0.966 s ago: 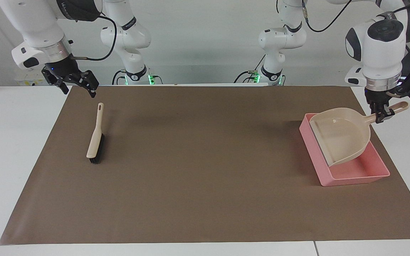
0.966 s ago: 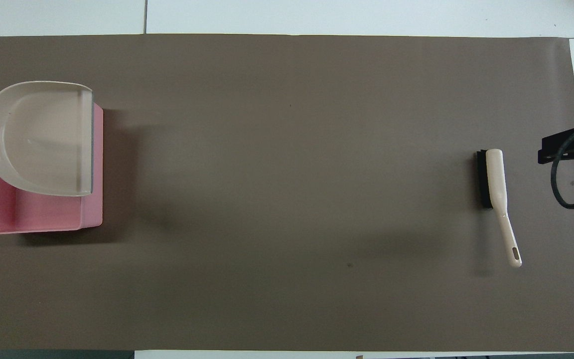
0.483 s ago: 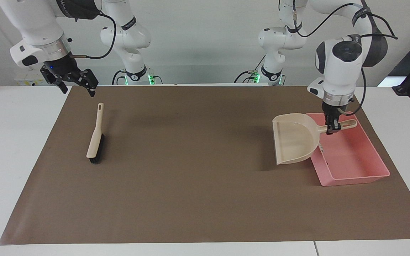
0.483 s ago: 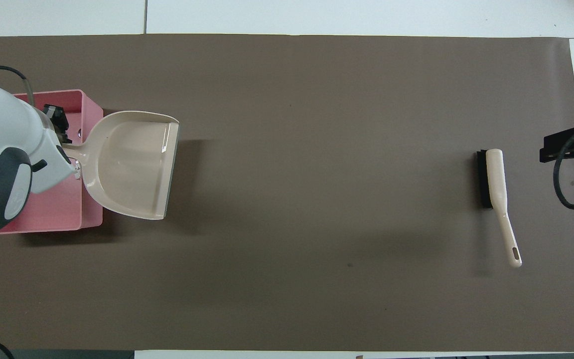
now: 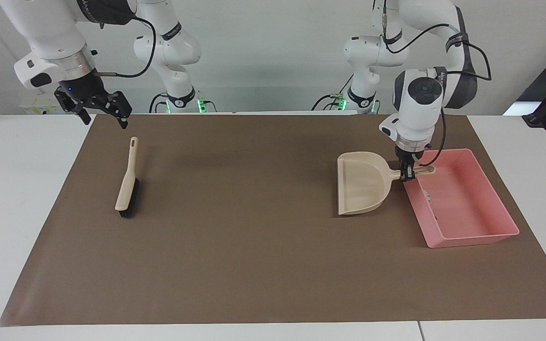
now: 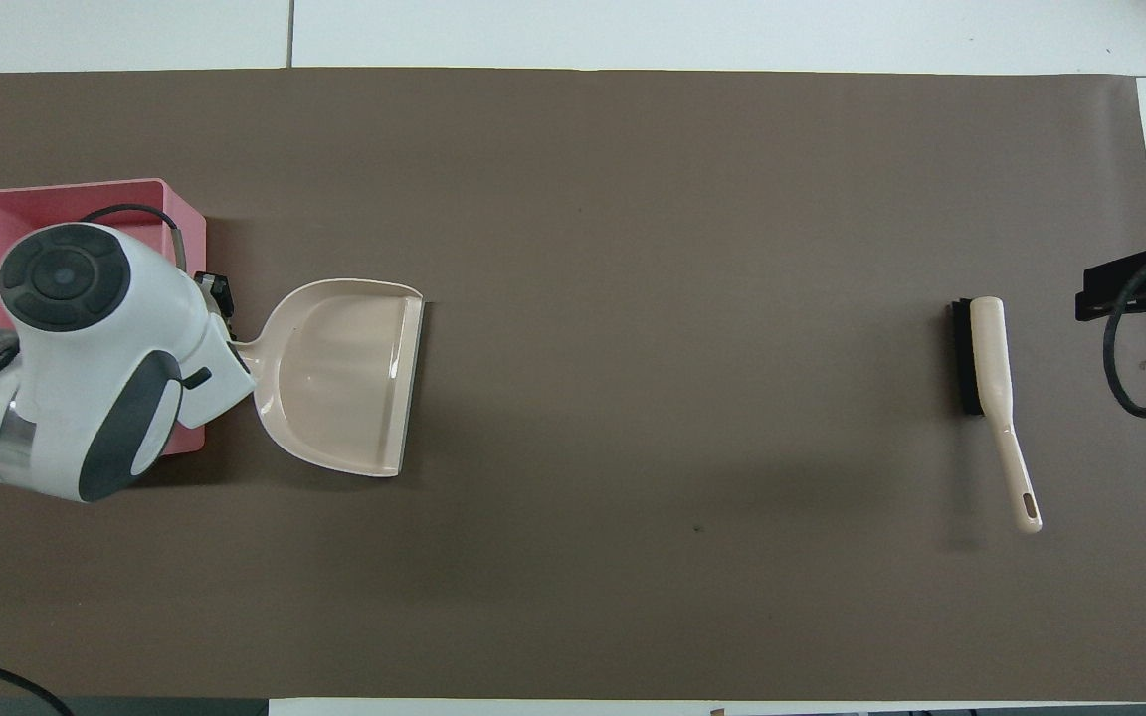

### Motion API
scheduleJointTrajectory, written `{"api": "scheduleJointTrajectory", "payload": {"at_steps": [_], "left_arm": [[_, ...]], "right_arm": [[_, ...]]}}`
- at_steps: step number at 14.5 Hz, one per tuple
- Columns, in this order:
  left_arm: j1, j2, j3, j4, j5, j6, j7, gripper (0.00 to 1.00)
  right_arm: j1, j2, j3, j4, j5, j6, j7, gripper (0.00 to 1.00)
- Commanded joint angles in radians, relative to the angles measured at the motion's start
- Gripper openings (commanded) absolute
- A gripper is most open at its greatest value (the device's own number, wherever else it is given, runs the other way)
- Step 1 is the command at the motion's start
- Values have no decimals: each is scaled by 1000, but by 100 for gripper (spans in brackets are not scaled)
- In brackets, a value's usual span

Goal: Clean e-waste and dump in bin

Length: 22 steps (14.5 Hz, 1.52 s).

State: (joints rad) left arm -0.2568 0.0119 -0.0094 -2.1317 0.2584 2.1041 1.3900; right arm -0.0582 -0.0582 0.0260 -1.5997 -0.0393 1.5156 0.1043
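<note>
**A:** E-waste (image 5: 426,194) first: where do we find it?

**B:** We see two tiny scraps inside the shallow rectangular pink plastic bin (image 5: 472,239), both close to the wall that faces the dustpan. One is a small white piece (image 5: 426,194). The other is a smaller dark block (image 5: 435,218), lying farther from the robots. They are too small for us to say more. The bin sits toward the left arm's end of the white worktop (image 5: 17,189), on the brown paper mat (image 5: 254,265).

**A:** So the sweeping and dumping look finished to us?

**B:** We judge so: we spot no scraps on the mat. The left tool (image 5: 408,174) is clenched on the handle of the beige plastic dustpan (image 5: 360,187), just beside the bin. The pan looks empty, with its mouth facing the middle of the mat. We cannot tell whether it touches the mat. What seems left is parking it and letting go.

**A:** And the other arm?

**B:** It waits. The right tool (image 5: 104,121) hangs released, fingers spread and grasping nothing, over the middle of the mat's edge at its own end. The beige-handled brush with black bristles (image 5: 127,189) lies on the mat near it.

**A:** Our count?

**B:** Two scraps, one bin, one dustpan, one brush, one mat, two tools.
</note>
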Motion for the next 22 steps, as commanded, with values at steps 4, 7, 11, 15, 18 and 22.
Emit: {"api": "scheduleJointTrajectory", "payload": {"at_steps": [4,7,11,15,18,22], "left_arm": [[-68,-9,12,-82,-14,117,-118,0],[-93,-12,12,-108,-68,168,-134,1],[-130,-7,14,-109,-70,188,-163,25],[-72,-3,20,-88,-70,171,-157,100],[32,-6,20,-50,-74,151,-155,100],[123,-7,23,79,-110,7,-158,100]], "right_arm": [[-12,40,12,110,22,-107,-28,100],[-8,40,12,104,22,-114,-23,100],[-8,40,12,98,24,-106,-25,100],[-6,38,12,96,22,-106,-25,100],[-2,38,14,96,22,-107,-25,100],[-2,38,14,96,22,-106,-23,100]]}}
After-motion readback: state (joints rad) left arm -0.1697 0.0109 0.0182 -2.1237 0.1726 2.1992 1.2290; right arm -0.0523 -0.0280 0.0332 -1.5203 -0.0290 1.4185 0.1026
